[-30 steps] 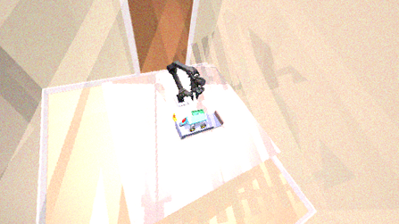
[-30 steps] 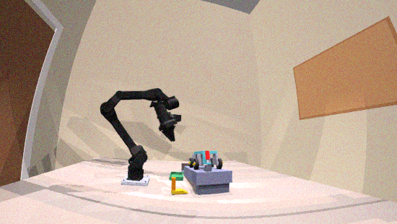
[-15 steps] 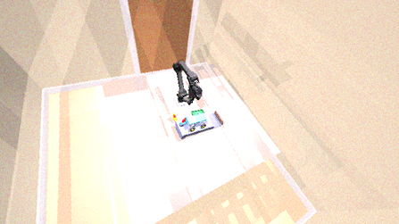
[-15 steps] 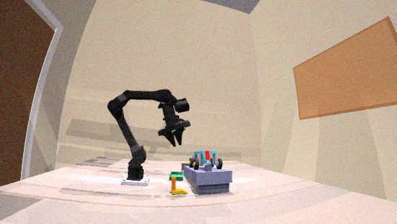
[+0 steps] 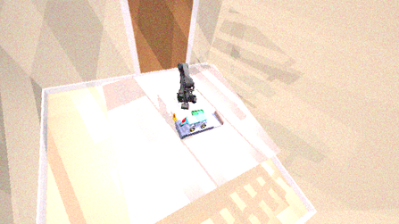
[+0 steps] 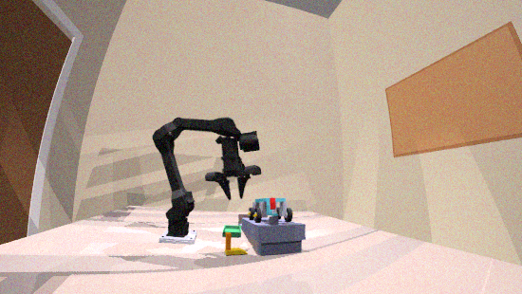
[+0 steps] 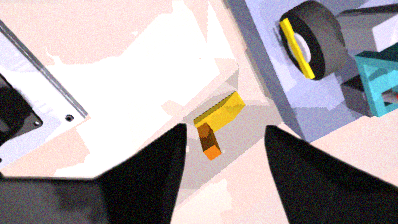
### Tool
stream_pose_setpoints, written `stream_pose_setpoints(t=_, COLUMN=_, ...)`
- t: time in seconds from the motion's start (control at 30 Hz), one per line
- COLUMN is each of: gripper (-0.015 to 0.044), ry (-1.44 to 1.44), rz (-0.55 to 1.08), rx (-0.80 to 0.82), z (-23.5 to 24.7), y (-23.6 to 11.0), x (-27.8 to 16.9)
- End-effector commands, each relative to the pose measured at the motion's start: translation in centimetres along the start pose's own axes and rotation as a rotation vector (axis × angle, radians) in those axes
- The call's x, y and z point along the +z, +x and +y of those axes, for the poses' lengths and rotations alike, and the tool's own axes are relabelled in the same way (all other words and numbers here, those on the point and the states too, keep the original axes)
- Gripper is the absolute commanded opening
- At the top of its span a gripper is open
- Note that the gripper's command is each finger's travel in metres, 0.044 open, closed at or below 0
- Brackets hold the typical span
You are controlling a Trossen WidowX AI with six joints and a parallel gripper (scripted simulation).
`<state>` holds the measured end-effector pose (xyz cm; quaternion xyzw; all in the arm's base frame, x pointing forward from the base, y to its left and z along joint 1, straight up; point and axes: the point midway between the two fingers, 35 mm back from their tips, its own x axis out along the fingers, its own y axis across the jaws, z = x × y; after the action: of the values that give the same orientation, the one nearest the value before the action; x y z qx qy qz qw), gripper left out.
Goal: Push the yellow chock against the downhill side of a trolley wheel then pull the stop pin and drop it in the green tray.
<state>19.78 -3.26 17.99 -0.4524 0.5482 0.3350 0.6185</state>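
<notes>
The gripper (image 6: 235, 197) (image 7: 227, 126) is partly open and empty, pointing down, high above the table. The yellow chock (image 5: 174, 117) (image 6: 235, 252) (image 7: 223, 113) lies on the table beside the ramp's uphill end, its orange handle (image 6: 228, 241) (image 7: 210, 145) upright. In the wrist view it shows between and beyond the fingertips. The teal trolley (image 5: 196, 119) (image 6: 263, 204) (image 7: 372, 90) stands on the grey-blue ramp (image 6: 280, 248) (image 7: 265, 65). The red pin head (image 5: 184, 121) (image 6: 272, 203) is at its uphill end; the shaft is hidden. The green tray (image 5: 197, 113) (image 6: 232, 231) is beside the ramp.
The arm's white base plate (image 6: 177, 238) (image 7: 50, 100) stands on the chock's side of the ramp. A brown end wall (image 5: 220, 117) closes the ramp's far end. A trolley wheel (image 7: 327, 42) with a yellow stripe is near the ramp's edge.
</notes>
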Motion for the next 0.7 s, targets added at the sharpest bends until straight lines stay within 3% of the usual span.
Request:
stream_pose_setpoints(t=0.0, gripper=0.019, ry=-0.104, rz=0.003, rx=0.024, z=-0.6, y=0.5, x=-1.1)
stream_pose_setpoints(t=0.67, gripper=0.019, ry=-0.611, rz=-0.061, rx=0.167, z=-1.4, y=3.6, x=-8.1)
